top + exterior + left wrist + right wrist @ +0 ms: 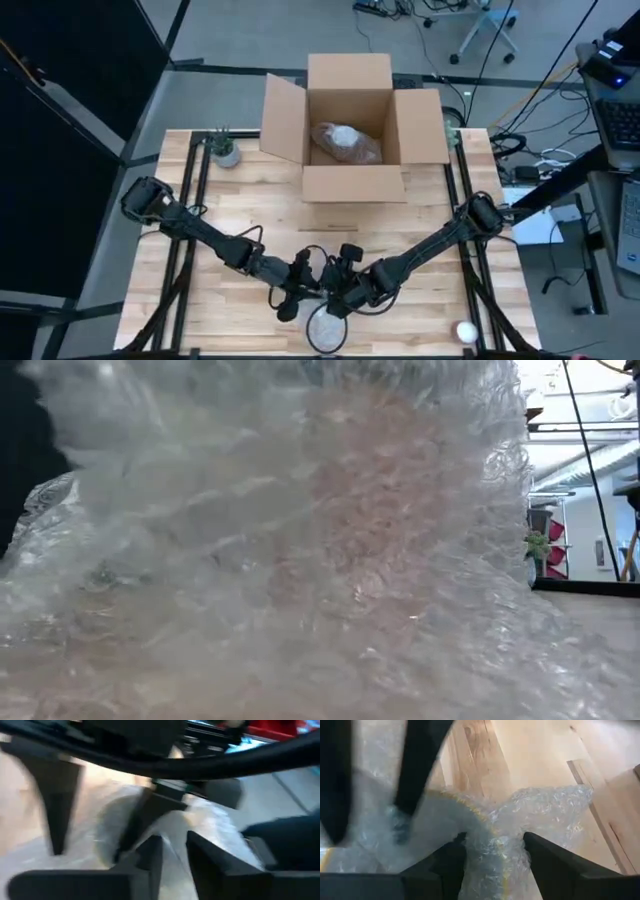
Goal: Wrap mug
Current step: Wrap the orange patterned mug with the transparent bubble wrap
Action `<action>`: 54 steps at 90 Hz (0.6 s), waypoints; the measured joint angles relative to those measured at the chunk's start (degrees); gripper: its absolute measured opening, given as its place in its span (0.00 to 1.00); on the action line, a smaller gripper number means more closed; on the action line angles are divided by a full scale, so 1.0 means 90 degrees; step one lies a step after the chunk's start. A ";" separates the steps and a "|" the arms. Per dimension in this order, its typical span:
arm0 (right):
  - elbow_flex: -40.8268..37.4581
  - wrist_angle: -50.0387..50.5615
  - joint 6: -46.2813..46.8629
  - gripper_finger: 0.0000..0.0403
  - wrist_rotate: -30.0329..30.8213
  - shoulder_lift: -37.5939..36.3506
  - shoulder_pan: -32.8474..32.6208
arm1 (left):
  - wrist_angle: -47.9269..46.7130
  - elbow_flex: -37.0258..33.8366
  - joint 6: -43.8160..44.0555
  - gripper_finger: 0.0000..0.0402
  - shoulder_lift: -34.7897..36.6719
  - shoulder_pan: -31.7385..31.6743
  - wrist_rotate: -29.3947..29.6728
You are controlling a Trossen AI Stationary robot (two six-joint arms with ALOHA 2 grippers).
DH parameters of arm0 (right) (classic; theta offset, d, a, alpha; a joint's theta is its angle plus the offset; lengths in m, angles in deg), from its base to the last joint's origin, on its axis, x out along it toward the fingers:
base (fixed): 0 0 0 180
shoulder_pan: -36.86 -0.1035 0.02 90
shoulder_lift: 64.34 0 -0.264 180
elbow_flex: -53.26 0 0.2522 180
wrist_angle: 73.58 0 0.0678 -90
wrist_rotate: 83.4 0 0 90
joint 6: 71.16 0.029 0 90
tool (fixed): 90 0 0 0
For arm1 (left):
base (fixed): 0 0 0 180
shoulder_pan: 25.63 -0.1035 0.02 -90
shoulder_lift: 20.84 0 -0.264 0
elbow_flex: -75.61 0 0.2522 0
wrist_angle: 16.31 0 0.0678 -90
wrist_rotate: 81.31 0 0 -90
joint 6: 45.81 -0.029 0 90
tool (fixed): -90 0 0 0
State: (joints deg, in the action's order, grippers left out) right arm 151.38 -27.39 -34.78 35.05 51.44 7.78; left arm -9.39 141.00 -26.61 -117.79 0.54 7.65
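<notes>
A bundle of clear bubble wrap point(326, 330) lies at the middle of the table's near edge and fills the low view point(300, 560). The mug is hidden inside it; only a pinkish tint point(385, 510) shows through. My left gripper point(290, 302) stands at the bundle's far left side and my right gripper point(338, 302) at its far side. Both are shut on the wrap. The bundle rests on the table. My left gripper has a ridge of bubble wrap point(174, 845) between its two fingers, coming from the table's left and slanting down. The view is blurred, so layers cannot be told. My right gripper pinches a gathered, bunched neck of bubble wrap point(495, 852) between its two fingers, several layers crumpled together. The fingers slant down from the far right. The rest of the wrap spreads out on the table beyond them.
An open cardboard box point(350, 120) with a wrapped item point(345, 143) inside stands at the far middle. A small potted plant point(225, 148) stands at the far left. A white ball point(466, 331) lies near the right front corner.
</notes>
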 joint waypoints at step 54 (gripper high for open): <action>-0.0002 -0.0012 -0.0055 0.46 0.0015 0.0000 -0.0001 | -0.2812 0.0007 0.0312 0.44 0.1540 0.0663 0.1004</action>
State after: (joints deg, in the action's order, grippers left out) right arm 151.36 -27.50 -35.27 35.18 51.44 7.77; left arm -34.69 141.07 -23.80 -103.93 6.51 16.69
